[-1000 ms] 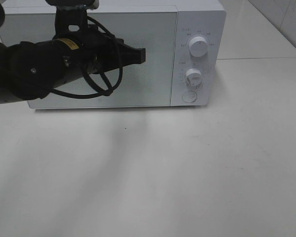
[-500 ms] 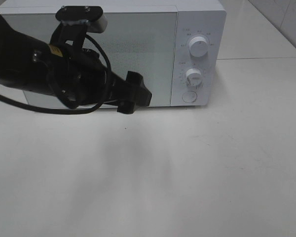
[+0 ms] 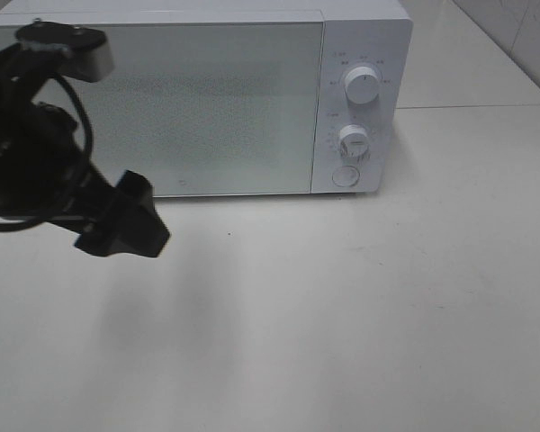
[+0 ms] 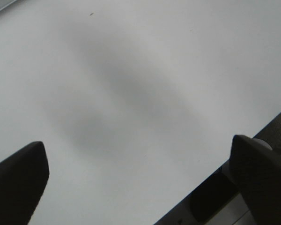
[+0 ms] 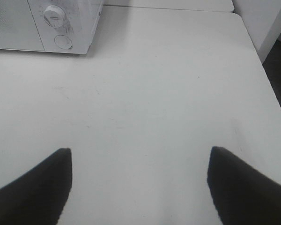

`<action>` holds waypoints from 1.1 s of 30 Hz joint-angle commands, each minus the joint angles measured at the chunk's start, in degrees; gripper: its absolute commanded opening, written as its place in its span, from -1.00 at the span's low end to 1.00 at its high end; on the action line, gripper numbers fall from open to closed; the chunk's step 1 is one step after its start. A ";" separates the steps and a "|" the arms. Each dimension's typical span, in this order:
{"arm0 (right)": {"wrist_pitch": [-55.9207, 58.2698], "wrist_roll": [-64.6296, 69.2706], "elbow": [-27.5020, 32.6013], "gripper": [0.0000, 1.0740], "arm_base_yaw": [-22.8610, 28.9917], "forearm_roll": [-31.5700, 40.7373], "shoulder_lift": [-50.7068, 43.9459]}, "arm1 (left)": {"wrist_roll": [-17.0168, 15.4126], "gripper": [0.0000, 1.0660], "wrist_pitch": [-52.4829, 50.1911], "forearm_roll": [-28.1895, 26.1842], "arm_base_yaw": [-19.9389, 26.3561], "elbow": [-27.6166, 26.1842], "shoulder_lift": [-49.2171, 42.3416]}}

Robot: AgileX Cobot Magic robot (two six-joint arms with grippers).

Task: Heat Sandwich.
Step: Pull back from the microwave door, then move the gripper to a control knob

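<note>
The sandwich is out of view. The white microwave [image 3: 198,99] stands at the back of the table with its door shut. My left gripper [image 3: 126,220] hangs over the table in front of the microwave's left end, away from the door. The left wrist view shows this gripper [image 4: 140,150] open, its fingers spread wide over bare tabletop. My right gripper [image 5: 140,154] is open too, with nothing between its fingers, and it faces the table with the microwave [image 5: 47,28] off to one side. The exterior view does not show the right arm.
Two knobs [image 3: 361,85] and a round button [image 3: 345,175] sit on the microwave's right panel. The white table [image 3: 342,315] stretches out in front. A second table [image 3: 468,54] adjoins behind on the right. The table's edge [image 5: 267,70] shows in the right wrist view.
My left arm has swung from in front of the microwave door down and to the left, and its gripper has opened. The microwave and the right gripper are unchanged.
</note>
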 commanded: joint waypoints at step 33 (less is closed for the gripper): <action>-0.52 0.74 0.17 0.42 -0.34 -0.11 -1.55 | -4.30 0.91 28.82 7.68 38.04 2.35 -39.13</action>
